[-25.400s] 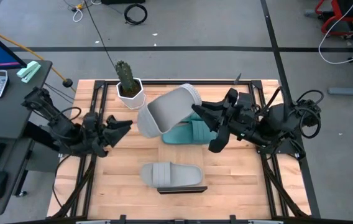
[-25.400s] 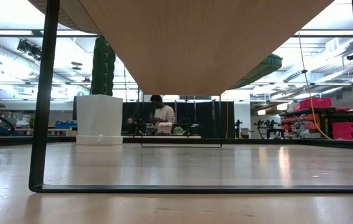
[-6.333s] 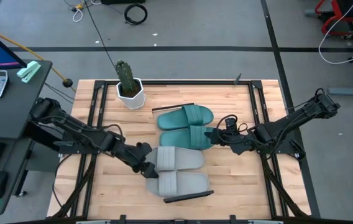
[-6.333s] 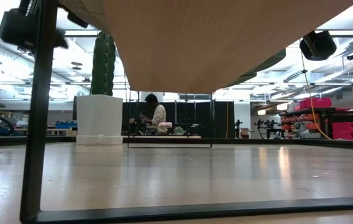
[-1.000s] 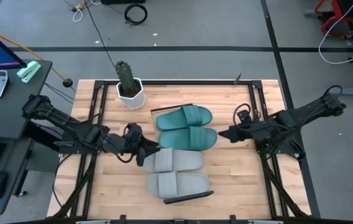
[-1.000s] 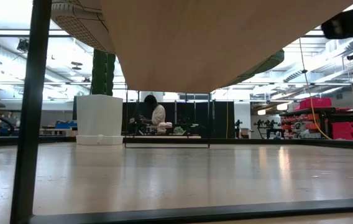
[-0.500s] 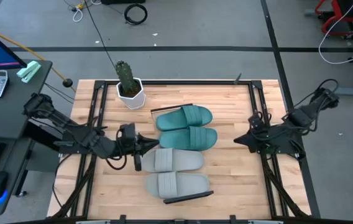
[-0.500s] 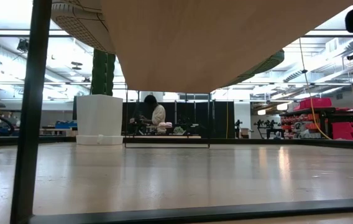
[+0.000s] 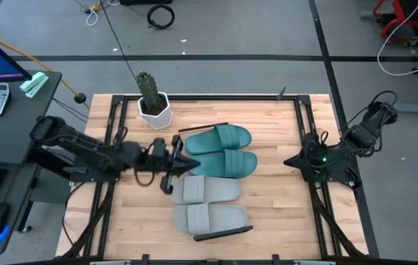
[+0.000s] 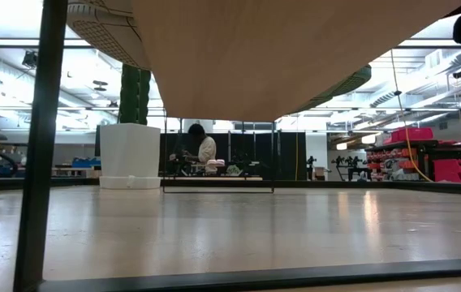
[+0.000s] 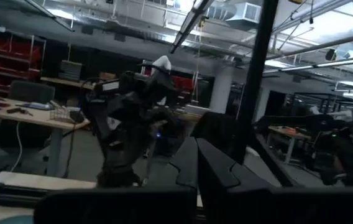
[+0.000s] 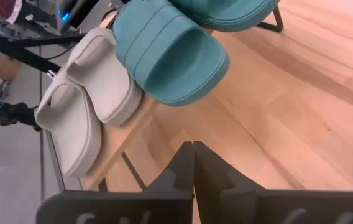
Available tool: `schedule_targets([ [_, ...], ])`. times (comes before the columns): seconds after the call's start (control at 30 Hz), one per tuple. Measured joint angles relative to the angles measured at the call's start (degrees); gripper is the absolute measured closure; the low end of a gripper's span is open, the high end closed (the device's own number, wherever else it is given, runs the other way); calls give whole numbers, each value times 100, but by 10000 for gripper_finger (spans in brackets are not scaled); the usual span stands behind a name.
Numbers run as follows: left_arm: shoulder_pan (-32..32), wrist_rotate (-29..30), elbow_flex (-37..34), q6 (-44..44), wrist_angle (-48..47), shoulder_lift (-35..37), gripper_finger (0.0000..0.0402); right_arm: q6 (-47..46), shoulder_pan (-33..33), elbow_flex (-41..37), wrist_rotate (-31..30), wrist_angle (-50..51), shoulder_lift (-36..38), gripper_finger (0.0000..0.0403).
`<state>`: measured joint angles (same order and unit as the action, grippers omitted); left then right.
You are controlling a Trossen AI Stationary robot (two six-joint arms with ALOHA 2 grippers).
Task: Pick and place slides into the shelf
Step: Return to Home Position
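Two teal slides (image 9: 221,138) (image 9: 224,163) and two grey slides (image 9: 206,189) (image 9: 211,218) lie side by side, soles down, on the shelf (image 9: 222,234), a pale board with black edging raised above the tabletop. My left gripper (image 9: 182,163) is shut and hangs just left of the row, beside the nearer teal slide, touching nothing; in its wrist view the shut fingers (image 11: 195,158) point up into the room. My right gripper (image 9: 288,160) is shut and empty, well to the right of the slides' toes (image 12: 183,74).
A cactus in a white pot (image 9: 152,105) stands at the far left corner of the table. Bare wood (image 9: 275,206) lies right of the shelf. In the low view the shelf's underside (image 10: 279,49) spans the top, with a black leg (image 10: 40,146) at the left. A person stands far off in the room.
My right gripper has drawn back from the slides toward the table's right edge. My left gripper has shifted a little toward the far edge, away from the grey slide, and has tipped up and rolled. The four slides have stayed in place on the shelf.
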<state>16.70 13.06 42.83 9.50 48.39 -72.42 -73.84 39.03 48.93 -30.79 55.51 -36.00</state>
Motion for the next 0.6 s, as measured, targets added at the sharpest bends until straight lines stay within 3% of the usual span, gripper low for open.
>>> schedule_targets([
  [0.13, -649, -584, -113, 198, 22, 2, 396, 18, 74, 0, -32, 222, 138, 401],
  [0.33, -847, -610, -123, -95, -245, 246, 398, 52, 89, 0, -32, 214, 306, 401],
  [0.6, -819, -697, -114, -714, -1542, 1627, 397, -111, 87, 0, -381, 32, 289, 403],
])
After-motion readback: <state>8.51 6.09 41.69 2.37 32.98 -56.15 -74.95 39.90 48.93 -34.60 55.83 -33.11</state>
